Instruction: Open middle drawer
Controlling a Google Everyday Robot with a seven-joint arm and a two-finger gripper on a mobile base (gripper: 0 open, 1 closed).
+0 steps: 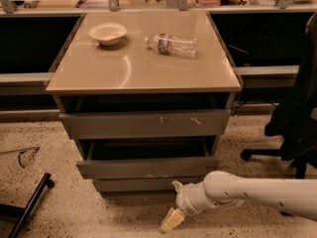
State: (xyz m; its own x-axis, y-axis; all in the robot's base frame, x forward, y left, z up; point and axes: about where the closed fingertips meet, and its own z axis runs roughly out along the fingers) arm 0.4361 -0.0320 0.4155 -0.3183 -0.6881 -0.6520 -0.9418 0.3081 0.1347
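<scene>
The middle drawer (143, 167) is the plain grey front of a three-drawer cabinet. It stands pulled out a little, with a dark gap above it showing its inside. Above it is the taller scratched front (148, 124), below it the short bottom front (133, 184). My gripper (173, 204) is on a white arm coming in from the right. It is low in front of the cabinet, touching no drawer. Its fingers are spread, one pale fingertip (170, 221) pointing down at the floor. It holds nothing.
On the tan cabinet top (99, 73) sit a white bowl (107, 33) and a lying clear plastic bottle (171, 44). A black office chair (297, 118) stands at the right. A black bar (27, 207) lies on the speckled floor at the left.
</scene>
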